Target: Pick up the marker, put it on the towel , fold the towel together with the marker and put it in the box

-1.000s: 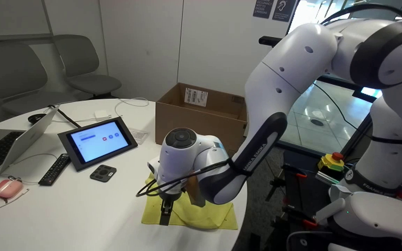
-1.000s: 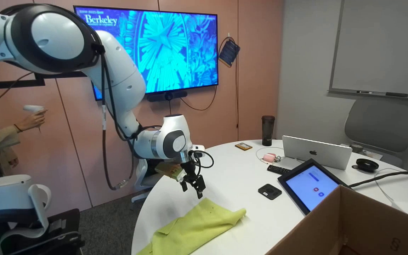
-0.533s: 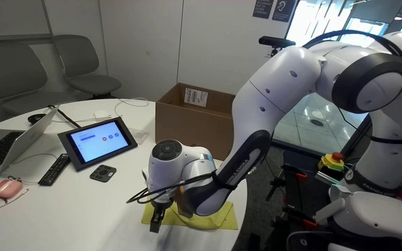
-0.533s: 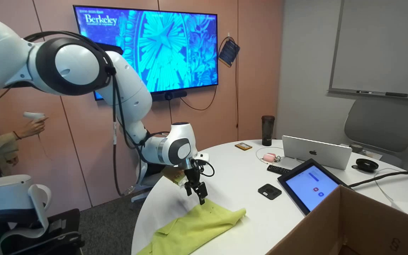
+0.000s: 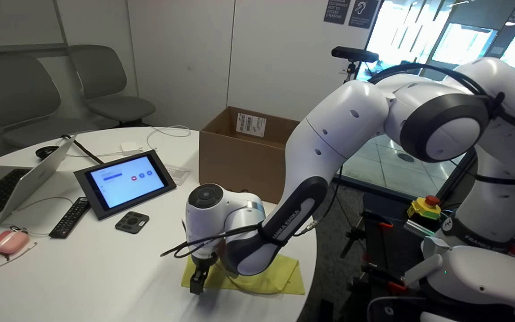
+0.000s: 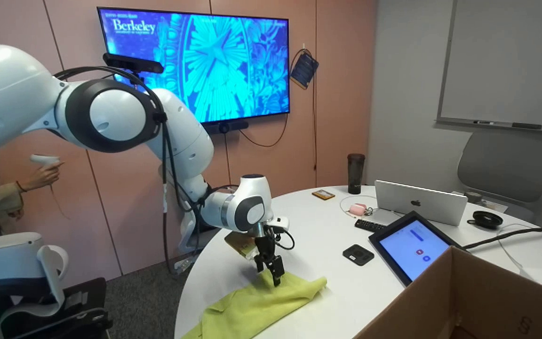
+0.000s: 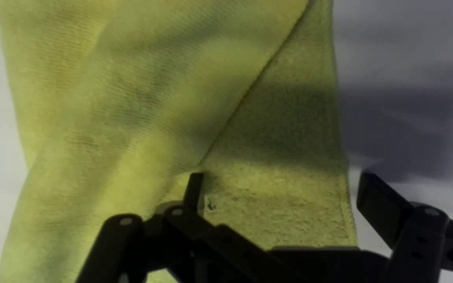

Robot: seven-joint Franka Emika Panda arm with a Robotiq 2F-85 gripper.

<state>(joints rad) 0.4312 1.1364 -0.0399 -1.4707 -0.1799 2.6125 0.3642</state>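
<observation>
The white table [image 5: 105,268] bore the cardboard box [image 5: 239,163]; apart from the box lay the yellow-green towel [image 6: 257,301], partly folded over itself. The gripper [image 7: 283,192], jaws spread wide astride one towel edge, had hold of nothing.

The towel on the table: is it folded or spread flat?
Partly folded: in the wrist view, a flap of the towel lies slantwise across the layer beneath.
</observation>
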